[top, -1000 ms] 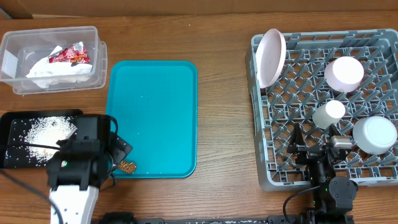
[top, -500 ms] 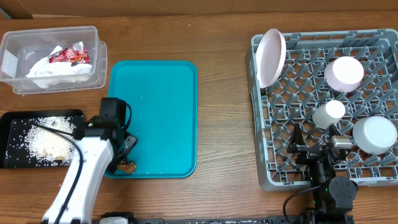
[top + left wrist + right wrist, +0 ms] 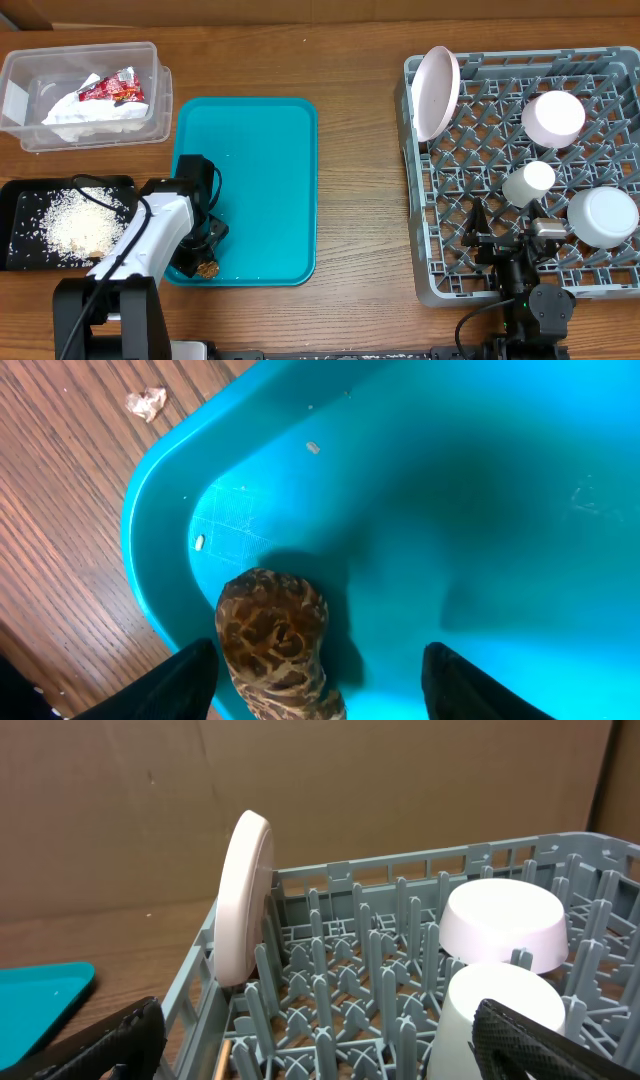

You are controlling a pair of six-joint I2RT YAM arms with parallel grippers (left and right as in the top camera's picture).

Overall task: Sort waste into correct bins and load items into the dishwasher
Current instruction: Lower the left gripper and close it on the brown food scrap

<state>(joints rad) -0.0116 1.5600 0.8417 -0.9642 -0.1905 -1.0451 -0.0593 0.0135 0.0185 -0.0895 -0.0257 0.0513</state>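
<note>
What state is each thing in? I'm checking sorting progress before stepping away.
brown food piece: lying in corner of teal tray
left gripper: open, straddling brown food piece
right gripper: open, empty
plate: standing on edge in dish rack
clear tub: holding napkins, red wrapper
black tray: holding rice

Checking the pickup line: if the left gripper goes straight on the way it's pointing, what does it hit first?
Most likely the brown food piece, lying between the left gripper's open jaws in the teal tray's corner; depth unclear.
</note>
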